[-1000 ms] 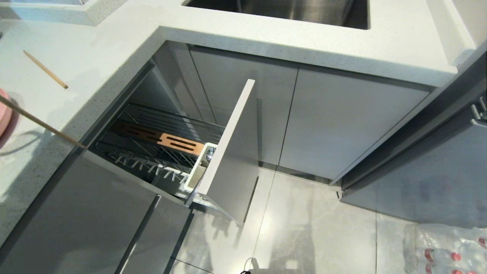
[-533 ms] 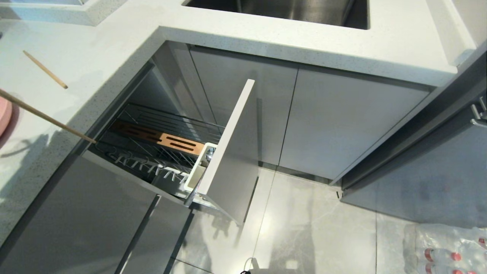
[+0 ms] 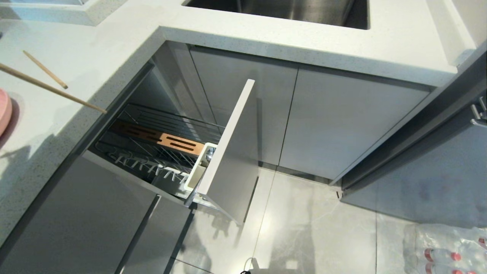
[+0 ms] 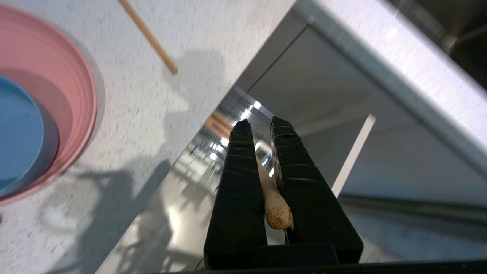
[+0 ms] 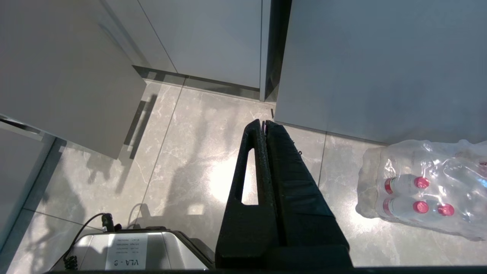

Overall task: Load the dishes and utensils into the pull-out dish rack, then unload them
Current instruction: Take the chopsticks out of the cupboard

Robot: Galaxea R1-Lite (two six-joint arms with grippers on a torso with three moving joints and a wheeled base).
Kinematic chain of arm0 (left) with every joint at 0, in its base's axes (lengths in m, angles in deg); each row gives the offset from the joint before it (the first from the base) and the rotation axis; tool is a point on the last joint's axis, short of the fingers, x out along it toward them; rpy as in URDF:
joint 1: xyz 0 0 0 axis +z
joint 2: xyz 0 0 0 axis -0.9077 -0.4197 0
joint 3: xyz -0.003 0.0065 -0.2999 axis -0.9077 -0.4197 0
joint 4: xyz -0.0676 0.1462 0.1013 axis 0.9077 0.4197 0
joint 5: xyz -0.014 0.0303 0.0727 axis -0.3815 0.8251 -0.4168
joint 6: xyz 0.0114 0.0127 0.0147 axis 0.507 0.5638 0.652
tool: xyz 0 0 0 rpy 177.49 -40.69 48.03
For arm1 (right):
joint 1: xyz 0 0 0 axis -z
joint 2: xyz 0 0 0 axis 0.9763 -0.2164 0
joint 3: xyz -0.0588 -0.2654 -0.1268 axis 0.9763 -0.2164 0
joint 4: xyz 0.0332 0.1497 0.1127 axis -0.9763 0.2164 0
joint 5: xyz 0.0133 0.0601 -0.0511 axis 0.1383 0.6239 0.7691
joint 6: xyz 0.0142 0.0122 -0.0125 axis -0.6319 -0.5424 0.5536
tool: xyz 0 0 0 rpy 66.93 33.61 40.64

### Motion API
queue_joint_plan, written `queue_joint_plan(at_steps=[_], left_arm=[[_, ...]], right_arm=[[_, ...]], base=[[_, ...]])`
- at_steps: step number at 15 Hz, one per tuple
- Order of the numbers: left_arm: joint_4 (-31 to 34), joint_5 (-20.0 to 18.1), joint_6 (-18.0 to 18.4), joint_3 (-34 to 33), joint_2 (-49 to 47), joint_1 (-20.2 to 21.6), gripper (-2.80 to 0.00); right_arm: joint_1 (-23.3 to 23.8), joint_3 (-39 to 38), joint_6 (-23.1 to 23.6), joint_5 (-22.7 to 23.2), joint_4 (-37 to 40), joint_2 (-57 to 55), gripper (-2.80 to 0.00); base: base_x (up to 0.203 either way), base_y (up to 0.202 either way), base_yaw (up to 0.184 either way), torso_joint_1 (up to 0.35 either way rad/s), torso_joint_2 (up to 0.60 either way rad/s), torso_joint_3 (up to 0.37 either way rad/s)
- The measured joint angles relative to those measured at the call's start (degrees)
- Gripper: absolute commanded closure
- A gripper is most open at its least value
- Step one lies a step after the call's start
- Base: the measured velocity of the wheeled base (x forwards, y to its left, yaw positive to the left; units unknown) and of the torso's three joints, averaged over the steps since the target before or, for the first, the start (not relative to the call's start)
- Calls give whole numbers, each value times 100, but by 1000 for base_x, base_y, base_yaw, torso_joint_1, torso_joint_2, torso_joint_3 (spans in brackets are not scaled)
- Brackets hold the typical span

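left wrist view shows the left gripper point(image 4: 257, 127) clenched on one chopstick point(image 4: 274, 205), held beside the open pull-out dish rack point(image 3: 228, 152) (its wooden slotted insert point(image 3: 171, 141) shows inside). second chopstick point(image 3: 45, 69) lies on the counter point(image 3: 95, 57) beside the rack, near the pink plate point(image 4: 49, 95). right gripper point(image 5: 263, 123) hangs closed and empty over the floor point(image 5: 182, 152), well apart from the rack.

Two matte black grippers, left gripper point(image 4: 258, 125) and right gripper point(image 5: 263, 123), each have long, tapered, wedge-shaped fingers with textured surfaces.
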Motion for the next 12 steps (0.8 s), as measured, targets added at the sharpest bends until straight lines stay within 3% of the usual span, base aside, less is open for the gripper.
queue_joint_plan(at_steps=[4, 7, 10, 12], left_arm=[[-804, 138, -6, -2, 203, 485, 0], [-942, 466, 60, -10, 175, 1344, 0], [-1050, 537, 176, -32, 4, 2359, 0], [-1466, 546, 204, -76, -181, 2895, 0]], right_arm=[[0, 0, 0, 0, 0, 0, 0], [2, 0, 0, 0, 0, 0, 0], [0, 0, 0, 0, 0, 0, 0], [0, 0, 0, 0, 0, 0, 0]], base=[[0, 0, 0, 0, 0, 0], [0, 0, 0, 0, 0, 0], [0, 0, 0, 0, 0, 0], [0, 0, 0, 0, 0, 0]])
